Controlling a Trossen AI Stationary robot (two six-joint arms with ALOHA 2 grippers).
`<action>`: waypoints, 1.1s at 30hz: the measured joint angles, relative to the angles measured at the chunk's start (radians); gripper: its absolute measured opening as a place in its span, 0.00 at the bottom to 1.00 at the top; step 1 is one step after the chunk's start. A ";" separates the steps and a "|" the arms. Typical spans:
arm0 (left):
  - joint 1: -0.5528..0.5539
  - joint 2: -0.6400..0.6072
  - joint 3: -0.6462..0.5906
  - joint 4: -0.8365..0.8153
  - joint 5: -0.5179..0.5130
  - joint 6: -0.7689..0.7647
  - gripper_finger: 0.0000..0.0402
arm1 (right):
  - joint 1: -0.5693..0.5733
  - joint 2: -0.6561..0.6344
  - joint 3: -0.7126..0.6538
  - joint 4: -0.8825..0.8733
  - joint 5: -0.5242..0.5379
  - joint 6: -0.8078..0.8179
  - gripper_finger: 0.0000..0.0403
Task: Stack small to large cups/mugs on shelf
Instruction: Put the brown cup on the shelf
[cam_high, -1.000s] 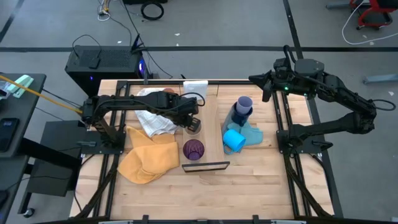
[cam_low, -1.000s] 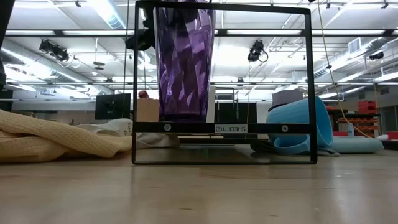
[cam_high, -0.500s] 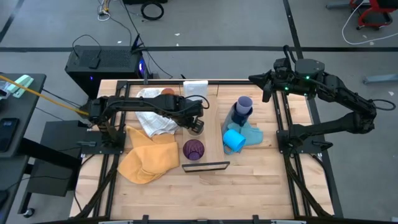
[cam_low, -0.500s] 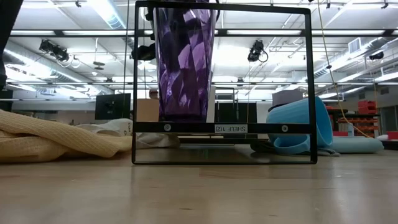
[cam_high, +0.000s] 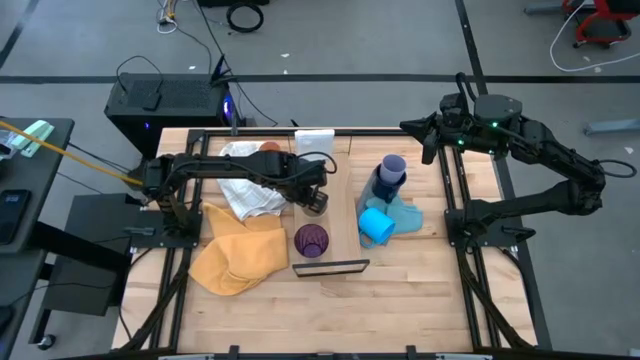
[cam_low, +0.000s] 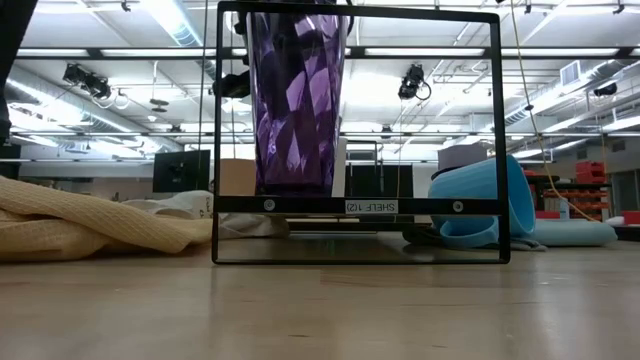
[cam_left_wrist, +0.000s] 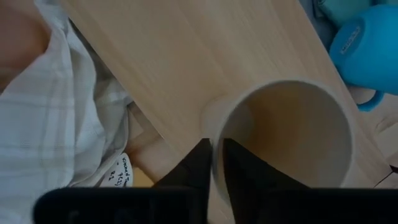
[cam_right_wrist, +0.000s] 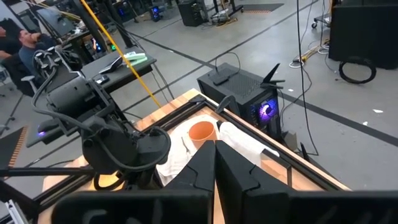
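The shelf (cam_high: 342, 190) is a light plank with a black frame (cam_low: 355, 205) at its near end. The dark purple tumbler (cam_high: 311, 240) stands on the plank just behind the frame. Farther back on the plank stands the tan cup (cam_left_wrist: 292, 124), with my left gripper (cam_high: 313, 200) opening at its rim from above. The lavender cup (cam_high: 393, 165) sits in the navy mug (cam_high: 383, 185) right of the shelf. The light blue mug (cam_high: 375, 225) lies on its side. The orange cup (cam_high: 270, 148) rests in the white cloth. My right gripper (cam_high: 408, 127) waits shut, raised at the far right. My left gripper has the tan cup's wall at the rim (cam_left_wrist: 216, 140) between its two fingers, one finger (cam_left_wrist: 193, 168) outside the cup and the other inside. The fingers slant steeply down from above. The cup stands upright with its base on the shelf plank (cam_left_wrist: 186, 56).
A yellow cloth (cam_high: 240, 250) and a white cloth (cam_high: 245, 190) lie left of the shelf, and a blue cloth (cam_high: 405, 212) lies under the mugs to its right. A small white box (cam_high: 313, 140) stands at the shelf's far end. Bare wood shows along the table's near edge.
My left gripper has sunk a little and moved slightly toward the near edge with the tan cup, bringing it down to the shelf plank behind the purple tumbler. It has then begun to open.
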 joint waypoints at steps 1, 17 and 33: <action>0.000 0.000 0.000 0.005 0.000 0.000 0.16 | 0.000 0.000 0.000 0.000 0.000 0.000 0.04; 0.000 0.000 0.000 0.043 0.008 0.017 0.25 | 0.000 0.000 0.000 0.000 0.000 0.000 0.04; 0.001 0.000 0.028 0.029 0.008 0.041 0.27 | 0.000 0.000 0.000 0.000 0.000 0.000 0.04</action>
